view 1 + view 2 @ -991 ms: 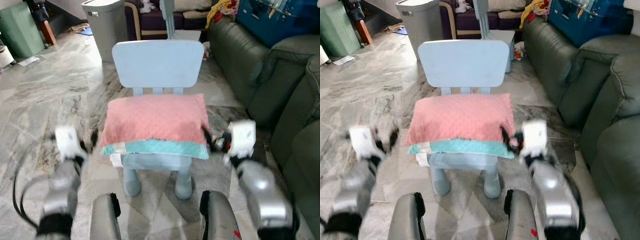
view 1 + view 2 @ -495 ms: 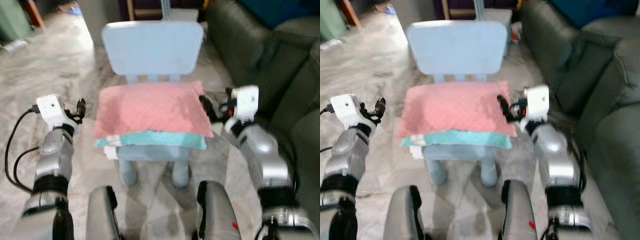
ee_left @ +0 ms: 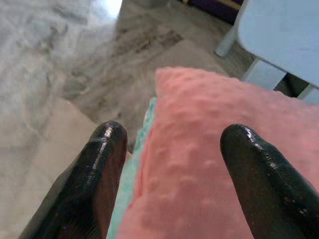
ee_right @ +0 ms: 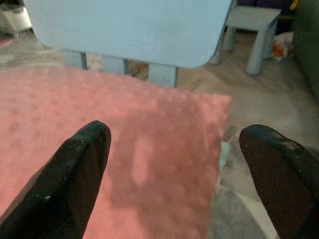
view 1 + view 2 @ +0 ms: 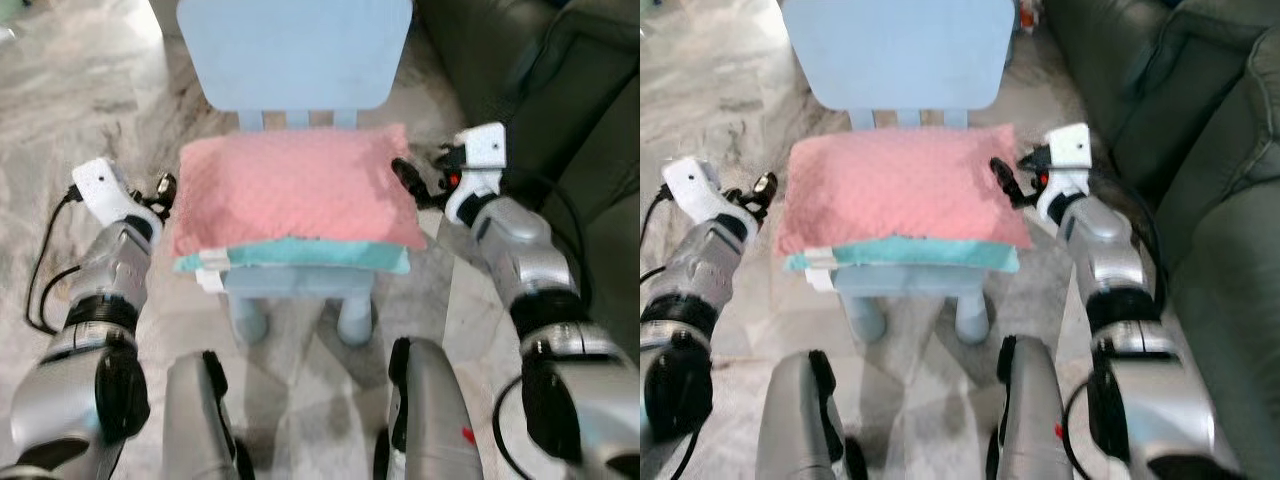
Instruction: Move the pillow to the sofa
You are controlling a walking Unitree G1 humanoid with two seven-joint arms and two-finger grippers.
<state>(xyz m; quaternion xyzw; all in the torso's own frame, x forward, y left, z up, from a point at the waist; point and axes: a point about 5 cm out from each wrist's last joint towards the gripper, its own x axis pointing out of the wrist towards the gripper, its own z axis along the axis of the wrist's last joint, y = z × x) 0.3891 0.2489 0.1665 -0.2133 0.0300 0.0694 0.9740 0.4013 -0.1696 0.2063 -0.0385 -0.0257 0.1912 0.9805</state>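
A pink pillow (image 5: 290,195) with a teal front edge lies flat on the seat of a small light-blue chair (image 5: 295,50). My left gripper (image 5: 164,195) is open at the pillow's left edge; in the left wrist view its fingers (image 3: 107,149) straddle the pillow's corner (image 3: 199,119). At the pillow's right edge my right gripper (image 5: 405,180) is open too. The right wrist view has its fingers (image 4: 87,154) spread wide over the pink pillow top (image 4: 149,129). Neither gripper has closed on the fabric.
The dark green sofa (image 5: 590,130) runs along the right, close behind my right arm. Grey marble floor (image 5: 70,90) stretches to the left. My own legs (image 5: 200,420) stand just in front of the chair's legs.
The camera has come closer and tilted down. Both arms have moved in to the pillow's two side edges.
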